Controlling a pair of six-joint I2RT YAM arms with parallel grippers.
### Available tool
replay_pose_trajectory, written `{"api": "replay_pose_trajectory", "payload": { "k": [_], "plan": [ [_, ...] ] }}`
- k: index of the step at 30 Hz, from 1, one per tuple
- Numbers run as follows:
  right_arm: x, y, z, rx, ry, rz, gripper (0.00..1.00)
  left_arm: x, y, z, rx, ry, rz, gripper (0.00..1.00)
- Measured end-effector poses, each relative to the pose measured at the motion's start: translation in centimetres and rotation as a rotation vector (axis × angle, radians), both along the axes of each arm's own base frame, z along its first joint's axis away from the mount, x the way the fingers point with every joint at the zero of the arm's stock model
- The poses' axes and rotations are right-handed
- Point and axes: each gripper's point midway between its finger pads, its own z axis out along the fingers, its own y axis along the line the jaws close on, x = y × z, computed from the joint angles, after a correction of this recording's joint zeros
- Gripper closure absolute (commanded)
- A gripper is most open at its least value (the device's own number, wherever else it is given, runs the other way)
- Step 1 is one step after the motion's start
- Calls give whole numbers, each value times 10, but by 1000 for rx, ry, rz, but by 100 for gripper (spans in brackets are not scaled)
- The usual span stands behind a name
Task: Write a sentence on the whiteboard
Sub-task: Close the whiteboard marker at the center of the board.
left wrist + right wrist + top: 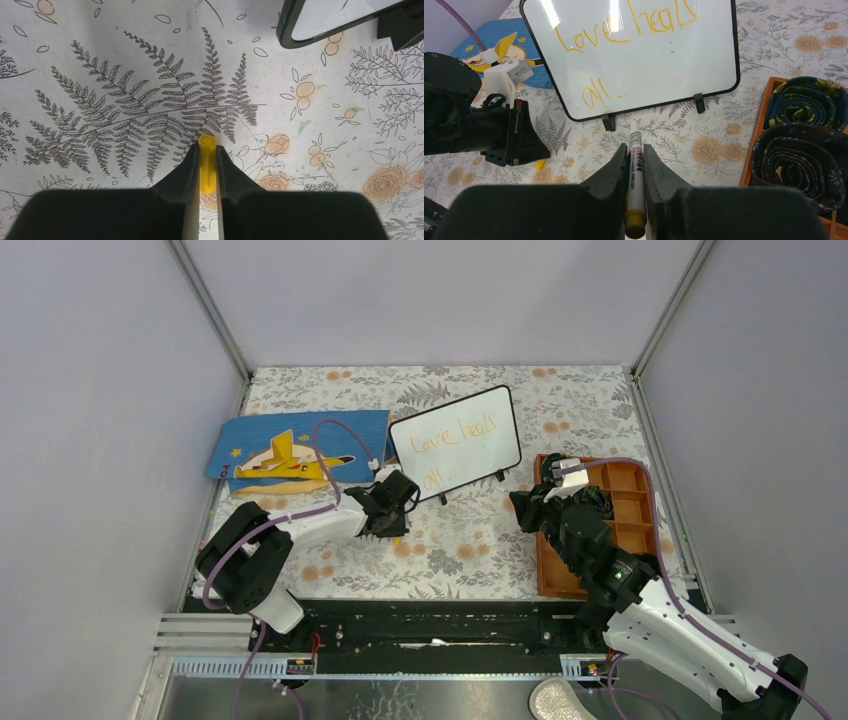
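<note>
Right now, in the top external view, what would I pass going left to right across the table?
blue mat → left gripper → whiteboard → wooden tray

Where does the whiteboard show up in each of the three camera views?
Top external: the whiteboard stands mid-table, tilted, just right of the blue mat.
Left wrist: only one corner of it shows, at the top right edge.
Right wrist: it fills the upper middle.
Shared landmark: the floral tablecloth beneath it, seen in all three.
</note>
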Motion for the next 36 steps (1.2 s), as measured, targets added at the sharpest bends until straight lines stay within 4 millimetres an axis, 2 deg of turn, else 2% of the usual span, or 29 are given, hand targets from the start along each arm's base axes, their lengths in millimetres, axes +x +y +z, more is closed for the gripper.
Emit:
{"api": "replay_pose_trajectory", "payload": {
  "k": [9,12,22,27,30,33,36],
  "plan": [
    [0,0,0,0,0,0,100,1,-2,-1,4,4,-26,70],
    [0,0,0,0,0,0,100,1,-3,-1,6,3,-32,66],
    [0,0,-1,-3,3,-1,100,2,-7,-2,67,-20,-67,64],
    [0,0,-1,-3,3,-1,100,0,-9,-3,105,-36,-90,58],
    [0,0,-1,-2,2,-1,100,-1,-10,-3,111,-43,-96,58],
    [0,0,0,-1,1,-1,100,-1,-11,-3,119,-48,-100,62],
    [0,0,0,1,-1,-1,100,-1,-10,-4,129,-52,-99,70]
  ]
}}
